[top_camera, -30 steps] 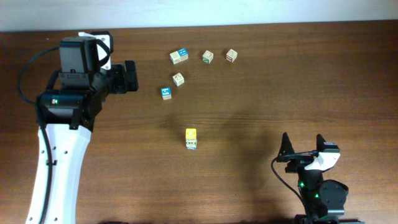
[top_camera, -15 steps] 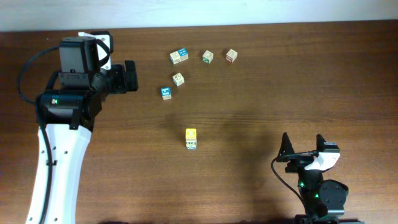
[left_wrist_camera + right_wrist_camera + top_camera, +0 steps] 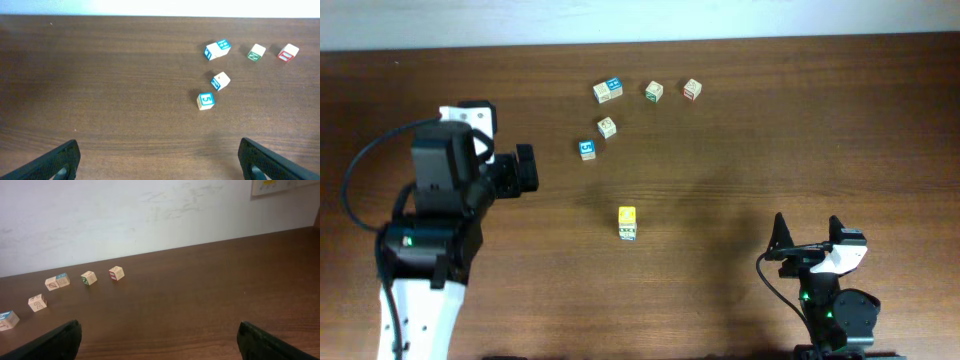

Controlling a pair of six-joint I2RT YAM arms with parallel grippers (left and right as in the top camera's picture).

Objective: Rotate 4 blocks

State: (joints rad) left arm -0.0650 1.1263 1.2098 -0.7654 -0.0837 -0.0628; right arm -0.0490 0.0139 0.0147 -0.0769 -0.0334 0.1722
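Four wooden blocks wait to be turned, all lying loose on the table (image 3: 770, 130) with neither pincer on them. Three sit toward the far edge. The green-faced block (image 3: 654, 91) is in the row nearest that edge. A tan block (image 3: 602, 93) lies just left of it, touching a blue-faced cube (image 3: 614, 86). A second tan block (image 3: 607, 126) lies a little nearer in, close beside the blue "5" cube (image 3: 587, 149). The yellow-sided block (image 3: 627, 222) lies alone near the middle of the table, well apart from the rest; from overhead it may be two cubes pressed together, but the view is too small to tell. The red-print cube (image 3: 692, 88) ends the far row on the right. The left gripper (image 3: 528, 170) hangs released over the left half of the table, jaws spread wide and holding nothing. The right gripper (image 3: 807, 238) stands spread too, empty, by the near edge. These blocks look light, stiff and smooth-sided, so they would likely slide or tip under a glancing touch. They are best taken square across two opposite flat faces, fingers low, not on the corners.
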